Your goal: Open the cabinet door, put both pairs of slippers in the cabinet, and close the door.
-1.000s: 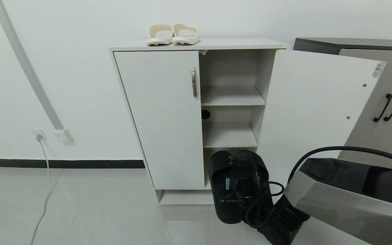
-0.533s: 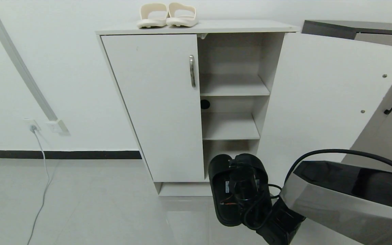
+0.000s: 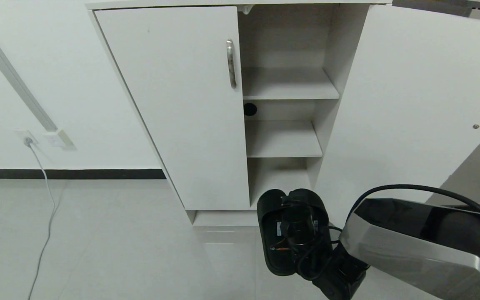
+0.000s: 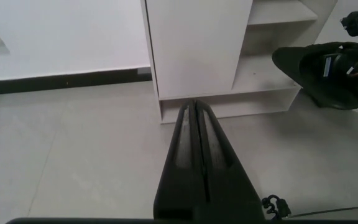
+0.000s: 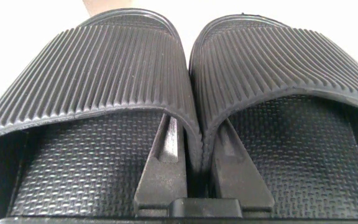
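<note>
Currently, the right gripper [image 5: 199, 171] is clamped on a pair of black ribbed rubber slippers [image 3: 270, 256], one finger under each strap. The pair is held above the grey tiled floor [image 3: 111, 241], just before the lowest compartment [image 3: 279, 179] of the tall white cabinet [image 3: 333, 46]. The cabinet's right door [image 3: 406, 104] is open and its left door [image 3: 173, 104] closed. The left gripper [image 4: 194, 106], fingers pressed together and empty, hovers over the floor.

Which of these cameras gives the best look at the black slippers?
The right wrist view shows the black slippers close up, ribbed straps and textured footbeds clear, the right gripper pinching their inner straps. The head view shows them partly behind that gripper, before the cabinet. The left wrist view shows them side-on, farther off.
</note>
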Controlling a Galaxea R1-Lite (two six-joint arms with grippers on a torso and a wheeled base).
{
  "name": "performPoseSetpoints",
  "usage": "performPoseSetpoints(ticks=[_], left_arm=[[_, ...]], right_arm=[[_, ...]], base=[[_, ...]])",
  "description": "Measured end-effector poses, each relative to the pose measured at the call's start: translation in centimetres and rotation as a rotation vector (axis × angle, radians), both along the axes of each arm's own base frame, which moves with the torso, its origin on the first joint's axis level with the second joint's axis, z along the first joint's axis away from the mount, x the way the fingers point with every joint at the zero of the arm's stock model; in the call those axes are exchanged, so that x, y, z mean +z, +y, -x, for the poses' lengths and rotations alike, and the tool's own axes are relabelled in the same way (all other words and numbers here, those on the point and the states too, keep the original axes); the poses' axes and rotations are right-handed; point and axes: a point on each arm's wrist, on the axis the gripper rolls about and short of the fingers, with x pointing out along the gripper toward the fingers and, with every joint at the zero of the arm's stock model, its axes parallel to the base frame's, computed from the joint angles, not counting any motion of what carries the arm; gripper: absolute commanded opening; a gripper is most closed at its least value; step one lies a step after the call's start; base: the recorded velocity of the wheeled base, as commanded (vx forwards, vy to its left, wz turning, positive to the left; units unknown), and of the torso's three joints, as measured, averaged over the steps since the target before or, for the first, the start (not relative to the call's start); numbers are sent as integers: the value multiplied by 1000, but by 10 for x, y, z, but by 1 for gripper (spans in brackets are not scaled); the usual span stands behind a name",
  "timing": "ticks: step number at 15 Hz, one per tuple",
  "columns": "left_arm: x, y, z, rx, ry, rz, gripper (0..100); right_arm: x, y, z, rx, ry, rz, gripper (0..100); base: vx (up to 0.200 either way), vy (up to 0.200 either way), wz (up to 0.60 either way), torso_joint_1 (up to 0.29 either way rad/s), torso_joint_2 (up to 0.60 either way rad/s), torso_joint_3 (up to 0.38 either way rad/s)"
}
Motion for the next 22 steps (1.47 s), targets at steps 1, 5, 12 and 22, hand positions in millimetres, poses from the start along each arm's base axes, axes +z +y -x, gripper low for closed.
performPoseSetpoints(ticks=[1, 5, 12, 22], left_arm=[[0, 0, 0, 0, 0, 0, 0], [0, 0, 0, 1, 0, 1, 0], [0, 0, 0, 1, 0, 1, 0], [0, 0, 0, 1, -1, 3, 0]], right_arm=[[1, 0, -3, -2, -38, -14, 0], [4, -3, -12, -5, -229, 19, 0], [12, -7, -20, -26, -279, 12, 0], [17, -7, -20, -28, -287, 5, 0]], base=[[0, 0, 0, 7, 2, -71], [0, 0, 0, 0, 0, 0], [0, 0, 0, 0, 0, 0], [120, 0, 0, 0, 2, 1]])
